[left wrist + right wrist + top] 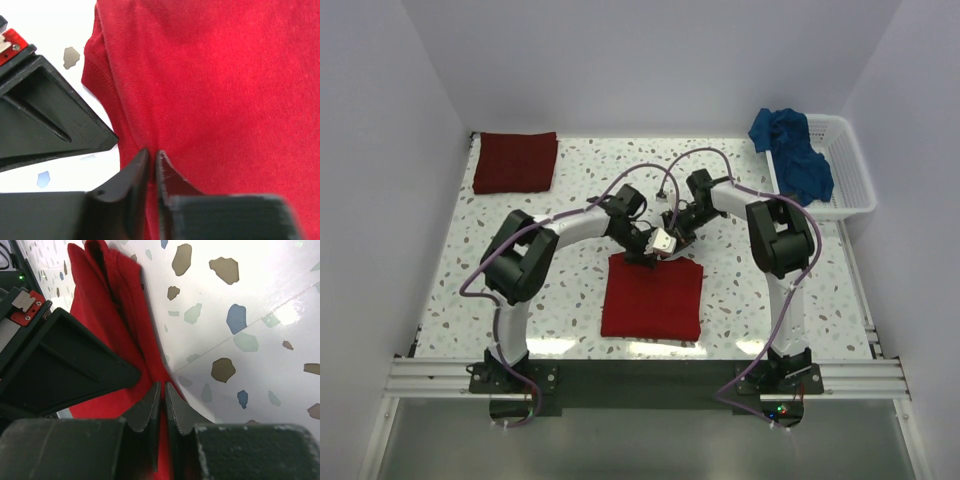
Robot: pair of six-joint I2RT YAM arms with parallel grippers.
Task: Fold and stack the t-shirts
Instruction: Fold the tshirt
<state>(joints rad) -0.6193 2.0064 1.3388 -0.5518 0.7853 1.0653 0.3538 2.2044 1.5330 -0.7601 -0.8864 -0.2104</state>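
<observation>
Left gripper (152,152): fingers pressed to a thin slit, red cloth showing in the slit, so it is pinching the bright red t-shirt (225,100) at its stitched edge. Cloth spreads flat ahead and to the right of the fingertips. Bare white table (45,30) lies left of them.

Right gripper (161,385): same state, fingers nearly together with red between them, nipping the shirt's edge. The cloth runs ahead and left of these fingers in a couple of loose folds. Speckled tabletop sits just to their right.

Top view: both grippers meet tip to tip at the far edge of the red shirt. It lies as a folded rectangle on the near side of the fingers, mid-table between the two arm bases.

The maroon t-shirt (516,161) is folded flat, well apart from the fingers, in the far left corner.

The blue t-shirt (795,150) is unfolded and crumpled, well to the far right of the fingers. It is heaped in the white basket (860,190) and spills over the basket's far left rim.
</observation>
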